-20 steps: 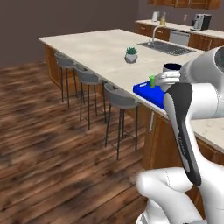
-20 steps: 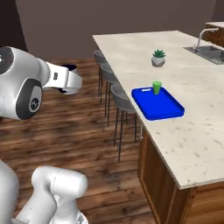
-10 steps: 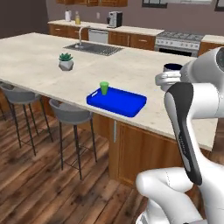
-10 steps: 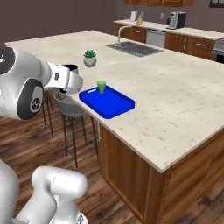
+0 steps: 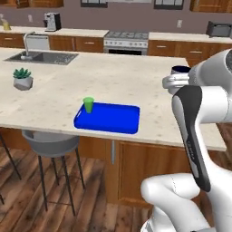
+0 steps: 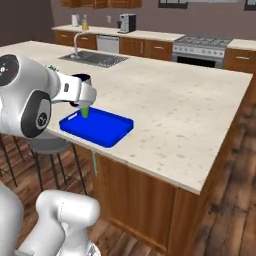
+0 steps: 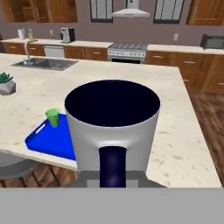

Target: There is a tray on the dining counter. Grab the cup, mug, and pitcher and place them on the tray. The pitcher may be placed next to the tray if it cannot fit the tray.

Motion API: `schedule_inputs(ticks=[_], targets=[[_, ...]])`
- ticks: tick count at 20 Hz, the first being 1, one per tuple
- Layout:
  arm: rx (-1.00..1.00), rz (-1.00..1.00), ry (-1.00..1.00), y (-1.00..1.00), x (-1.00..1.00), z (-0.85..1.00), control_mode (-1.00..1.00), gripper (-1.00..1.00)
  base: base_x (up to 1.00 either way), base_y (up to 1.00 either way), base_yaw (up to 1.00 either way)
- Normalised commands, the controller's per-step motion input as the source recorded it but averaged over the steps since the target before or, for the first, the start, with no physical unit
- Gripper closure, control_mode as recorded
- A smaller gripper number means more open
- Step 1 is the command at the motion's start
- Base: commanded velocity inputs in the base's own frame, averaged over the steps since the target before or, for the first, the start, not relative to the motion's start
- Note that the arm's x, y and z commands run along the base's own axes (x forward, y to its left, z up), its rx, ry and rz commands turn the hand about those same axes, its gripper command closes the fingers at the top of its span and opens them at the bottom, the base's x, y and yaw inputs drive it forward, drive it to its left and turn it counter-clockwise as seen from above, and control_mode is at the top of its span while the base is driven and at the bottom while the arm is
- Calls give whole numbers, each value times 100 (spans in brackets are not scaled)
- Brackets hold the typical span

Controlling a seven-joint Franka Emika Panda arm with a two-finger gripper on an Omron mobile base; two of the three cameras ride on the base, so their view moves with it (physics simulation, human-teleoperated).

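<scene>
My gripper (image 5: 175,82) is shut on the mug (image 5: 180,70), a white mug with a dark navy inside and handle, held upright above the dining counter (image 5: 136,84), to the right of the tray. From the hand camera the mug (image 7: 113,127) looms close, dark inside with its handle toward me. The blue tray (image 5: 113,120) lies near the counter's front edge, and the green cup (image 5: 88,104) stands upright in its far left corner. From the right base camera, the mug (image 6: 81,78) and gripper (image 6: 82,97) hang over the tray's (image 6: 107,130) left end, just above the cup (image 6: 85,111). A small yellowish pitcher (image 6: 85,22) stands on the far wall counter.
A potted plant (image 5: 22,78) and a sink (image 5: 41,56) are at the counter's left. A grey stool (image 5: 52,140) stands below the tray's edge. The stove (image 5: 126,36) and coffee machine (image 5: 52,20) line the back wall. Bare counter stretches right of the tray.
The base has driven and turned, so the whole scene has shifted; the counter and tray now face me nearly head-on. The mug has stayed in my gripper throughout.
</scene>
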Motion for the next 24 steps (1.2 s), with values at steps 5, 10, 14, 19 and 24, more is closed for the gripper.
schedule_inputs(ticks=[5,10,14,19,24], targets=[[0,0,0,0,0,0,100,100,50,29,-33],[0,0,0,0,0,0,100,100,63,12,-27],[0,0,0,0,0,0,100,100,63,60,-37],[0,0,0,0,0,0,100,100,37,68,-35],[0,0,0,0,0,0,100,100,2,19,-15]])
